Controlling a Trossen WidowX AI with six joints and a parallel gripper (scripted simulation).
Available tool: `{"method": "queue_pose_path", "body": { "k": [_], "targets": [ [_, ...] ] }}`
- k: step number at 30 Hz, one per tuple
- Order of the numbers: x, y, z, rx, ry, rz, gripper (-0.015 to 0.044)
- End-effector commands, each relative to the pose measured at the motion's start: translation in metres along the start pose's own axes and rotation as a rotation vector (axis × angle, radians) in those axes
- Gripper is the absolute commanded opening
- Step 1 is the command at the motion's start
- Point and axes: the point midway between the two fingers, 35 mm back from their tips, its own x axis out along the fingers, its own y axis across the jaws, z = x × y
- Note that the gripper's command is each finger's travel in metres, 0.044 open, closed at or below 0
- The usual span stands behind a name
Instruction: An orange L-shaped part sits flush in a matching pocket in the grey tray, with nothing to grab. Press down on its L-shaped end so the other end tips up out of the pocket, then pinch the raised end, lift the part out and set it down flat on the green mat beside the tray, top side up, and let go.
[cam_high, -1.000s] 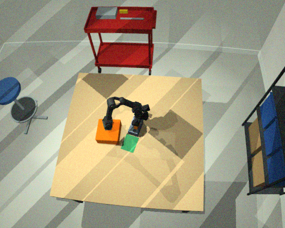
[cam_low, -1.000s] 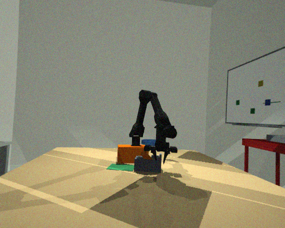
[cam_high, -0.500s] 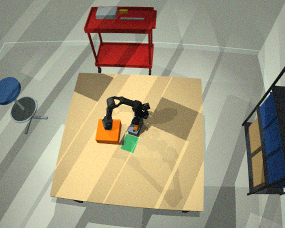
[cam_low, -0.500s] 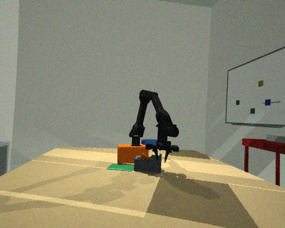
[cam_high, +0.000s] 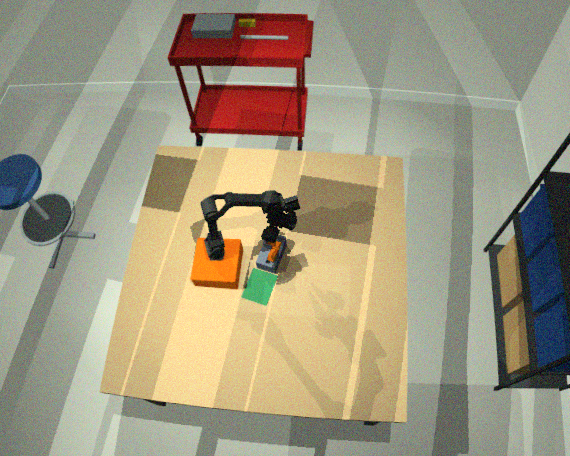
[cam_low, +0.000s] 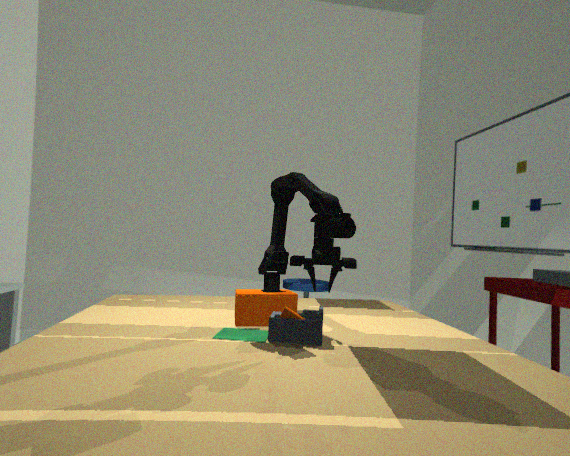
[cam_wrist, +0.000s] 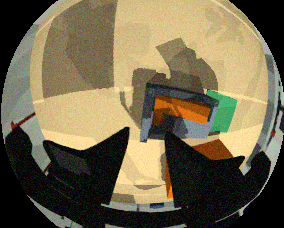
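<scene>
Beneath the parted, unladen fingers of the gripper (cam_low: 322, 290) (cam_wrist: 148, 131), a wooden table (cam_high: 200, 340) (cam_low: 200, 390) (cam_wrist: 175, 20) is seen. Below them, a grey tray (cam_high: 265, 260) (cam_low: 295, 331) (cam_wrist: 144, 117) is placed, with a green mat (cam_high: 260, 286) (cam_low: 241, 334) (cam_wrist: 226, 111) laid beside it. The orange part (cam_high: 273, 251) (cam_low: 292, 313) (cam_wrist: 186, 109) is held tilted in the tray, its one end raised.

Workshop; red cart (cam_high: 240, 61) (cam_low: 520, 295), whiteboard (cam_low: 500, 185)

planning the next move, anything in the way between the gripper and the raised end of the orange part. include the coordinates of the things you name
Nothing visible stands between the gripper (cam_low: 322, 290) (cam_wrist: 148, 131) and the raised end of the orange part (cam_high: 273, 251) (cam_low: 291, 313) (cam_wrist: 185, 109).
</scene>
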Motion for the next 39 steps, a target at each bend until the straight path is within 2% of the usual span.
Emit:
{"method": "queue_pose_path", "body": {
  "k": [1, 39],
  "targets": [
    [-0.0068, -0.0031, -0.0015, -0.005, 0.002, -0.008, 0.018],
    [-0.0029, -0.0027, -0.0025, 0.0, 0.011, -0.008, 0.018]
  ]
}}
